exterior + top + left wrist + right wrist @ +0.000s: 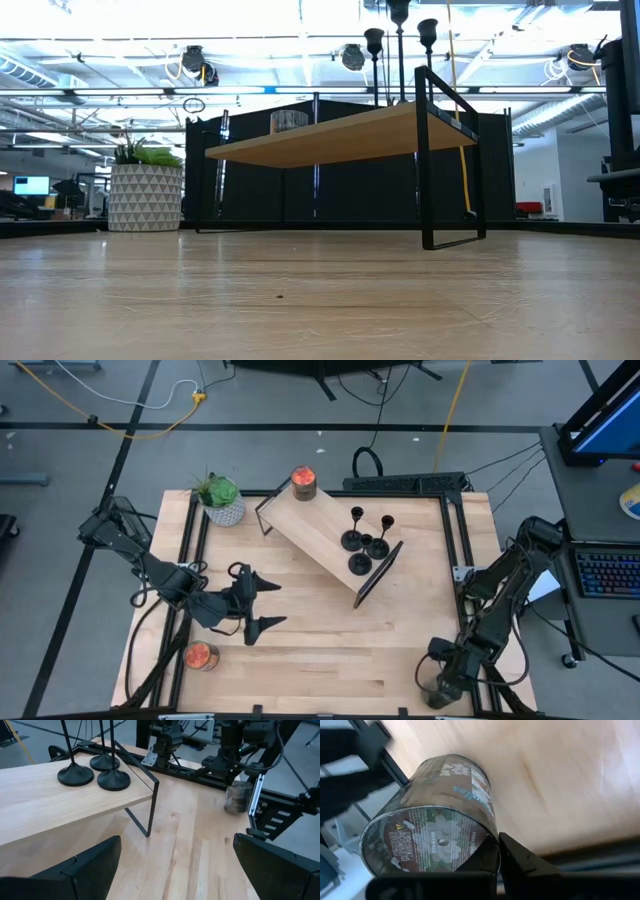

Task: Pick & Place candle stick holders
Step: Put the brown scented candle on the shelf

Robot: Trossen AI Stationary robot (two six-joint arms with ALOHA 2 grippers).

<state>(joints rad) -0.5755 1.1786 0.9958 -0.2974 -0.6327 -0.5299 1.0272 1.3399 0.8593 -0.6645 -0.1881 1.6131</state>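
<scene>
Three black candle stick holders (366, 541) stand clustered on the raised wooden shelf (320, 520), at its right end, bases nearly touching. Left claw (262, 604) hangs released over the middle of the surface (330, 650), short of the shelf. Right claw (437, 691) sits clenched at the front right corner against a jar candle (435, 827). Holders look rigid, light, top-heavy; probably tip easily. Best taken low on the thin stem, just above the round base.

3 black candle stick holders (366, 541) upright, clustered on wooden shelf (320, 520).
</scene>
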